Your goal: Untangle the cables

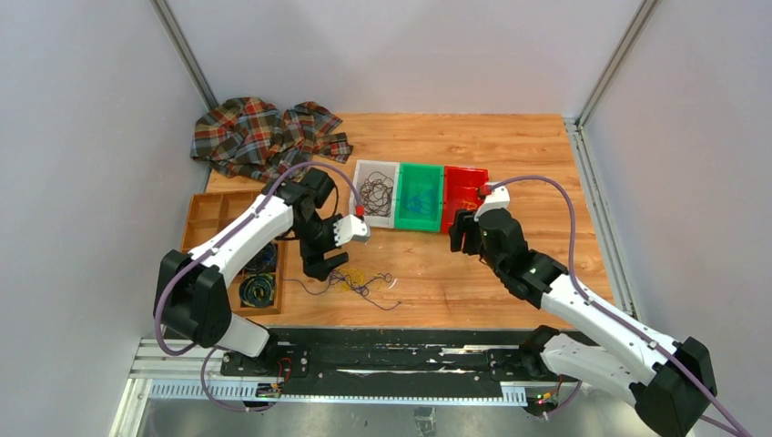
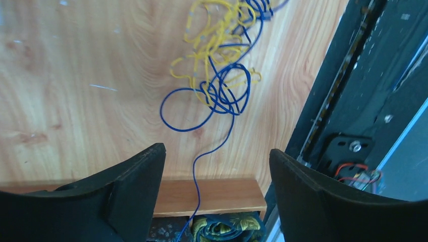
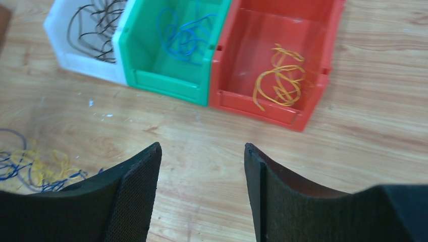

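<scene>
The cables (image 1: 360,280) lie as a loose tangle of blue, yellow and dark strands on the wooden table near its front edge. In the left wrist view the blue and yellow cables (image 2: 220,75) lie just ahead of my left gripper (image 2: 217,156), which is open. One blue strand (image 2: 198,176) trails between its fingers, apart from both, and over a wooden tray's edge. My left gripper (image 1: 322,261) hovers just left of the tangle. My right gripper (image 3: 202,151) is open and empty above bare table, in front of the bins. The tangle (image 3: 35,170) shows at its far left.
Three bins stand in a row: white (image 3: 86,68) with dark wires, green (image 3: 166,83) with blue wires, red (image 3: 252,103) with yellow-orange wires. A wooden tray (image 1: 208,218) with black coiled bundles (image 1: 257,289) lies at the left. A plaid cloth (image 1: 264,135) sits at the back left.
</scene>
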Motion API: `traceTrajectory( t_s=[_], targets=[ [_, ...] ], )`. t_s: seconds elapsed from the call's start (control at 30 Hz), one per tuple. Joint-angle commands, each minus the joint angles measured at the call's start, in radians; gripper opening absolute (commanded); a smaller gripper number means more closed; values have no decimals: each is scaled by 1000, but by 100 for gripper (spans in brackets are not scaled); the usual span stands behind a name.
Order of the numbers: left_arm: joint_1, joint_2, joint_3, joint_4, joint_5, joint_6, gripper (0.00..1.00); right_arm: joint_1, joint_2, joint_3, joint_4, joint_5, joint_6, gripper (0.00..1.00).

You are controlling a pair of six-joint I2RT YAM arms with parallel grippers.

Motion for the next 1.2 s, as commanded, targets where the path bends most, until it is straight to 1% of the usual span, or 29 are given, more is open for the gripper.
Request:
traceTrajectory(
  t_s=[0.0,0.07,0.17,0.4,0.47,0.5,0.6,0.67,0.73,0.77,0.87,0.97,1.03,1.17],
  targets=[
    [7,18,-50,45,-45,122,79,-2,33,6,63,-143,-32,60],
    [6,36,-60,89,-53,125,78,4,40,6,66,-162,-33,60],
    [7,45,-77,147,-51,170,78,12,28,-5,80,-178,-35,59],
    [7,86,-116,245,-49,261,78,12,-48,-60,151,-245,-31,56],
    [6,105,-113,256,-47,258,71,13,-55,-62,147,-254,-30,55],
    [7,112,-111,255,-42,253,65,12,-57,-60,143,-258,-32,54],
    [5,103,-111,253,-19,226,37,12,-53,-53,136,-263,-31,52],
    [7,71,-101,230,-3,214,21,13,-49,-48,140,-271,-31,50],
    [7,25,-80,193,8,201,9,12,-49,-49,155,-279,-31,48],
    [7,-1,-66,172,17,197,5,13,-49,-49,165,-285,-30,48],
    [5,-75,-9,122,55,150,3,14,-45,-52,201,-302,-35,47],
    [-3,-127,78,68,124,90,2,20,-34,-45,224,-322,-41,49],
    [-27,-156,126,57,137,43,1,29,-19,-32,232,-335,-50,51],
    [-106,-180,216,59,157,-59,1,61,-8,-3,252,-356,-69,55]
  ],
)
